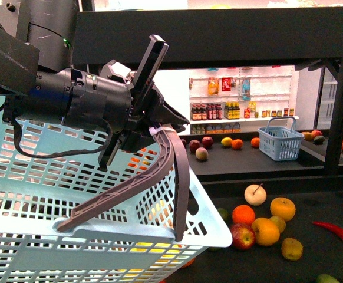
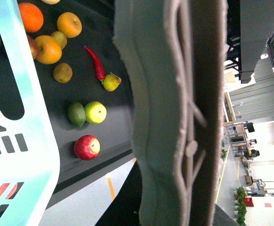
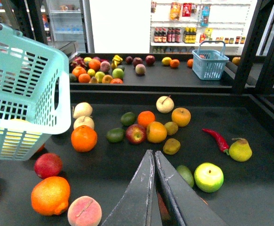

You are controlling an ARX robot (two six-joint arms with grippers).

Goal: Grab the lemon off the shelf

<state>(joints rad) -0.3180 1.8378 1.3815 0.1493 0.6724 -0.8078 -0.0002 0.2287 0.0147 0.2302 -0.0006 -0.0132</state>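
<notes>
Here the left claw (image 1: 124,227), a black motor body with long dark fingers, hangs at the rim of a pale blue slotted plastic basket (image 1: 71,177); the fingers hold the basket up by its handle. From the left wrist camera the basket's grey handle (image 2: 174,113) fills the middle of the picture, blurred, and hides much of the tray behind it. The right claw (image 3: 154,155) shows only as two dark tapered fingers whose tips nearly touch; the jaws are narrow, with nothing between them. It hovers above the flat black tray of the black metal-framed shelf (image 3: 127,188), where loose fruit lies scattered ahead of it and to both sides: an orange (image 3: 84,138), a red apple (image 3: 136,133), a long red chilli (image 3: 217,139), a yellow-green pear (image 3: 240,149) and a green apple (image 3: 209,177) just beside the right finger. Which of the yellowish round fruits is the lemon I cannot tell; a yellow shape (image 3: 14,126) shows through the basket slots, too masked to name. A second small blue basket (image 3: 210,63) sits on the far tray, well away from both claws.
</notes>
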